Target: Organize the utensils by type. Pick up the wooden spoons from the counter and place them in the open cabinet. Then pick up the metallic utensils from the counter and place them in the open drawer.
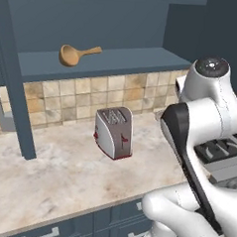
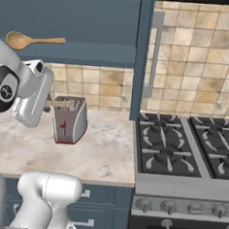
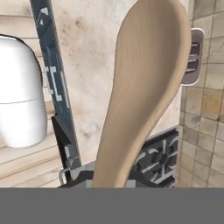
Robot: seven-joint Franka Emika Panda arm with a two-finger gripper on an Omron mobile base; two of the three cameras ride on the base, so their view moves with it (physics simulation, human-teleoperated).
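Wooden spoon gripped above the counter; another lies in the cabinet.

The gripper's fingers are nearly closed on a long tan wooden spoon (image 3: 140, 92), seen in the hand view over the beige marbled counter (image 1: 62, 181). Farther back stands a silver slot toaster (image 1: 113, 132). Beyond, a light-brown wooden spoon (image 1: 74, 54) lies on the slate-blue open cabinet shelf (image 1: 119, 61), near its front edge.

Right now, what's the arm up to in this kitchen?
It's sorting utensils. One wooden spoon already lies on the open cabinet shelf. The fingers are shut on a second wooden spoon, which the hand view shows up close, held above the counter with the stove below it. A toaster stands on the counter near the tile backsplash. The second spoon hasn't been placed yet.
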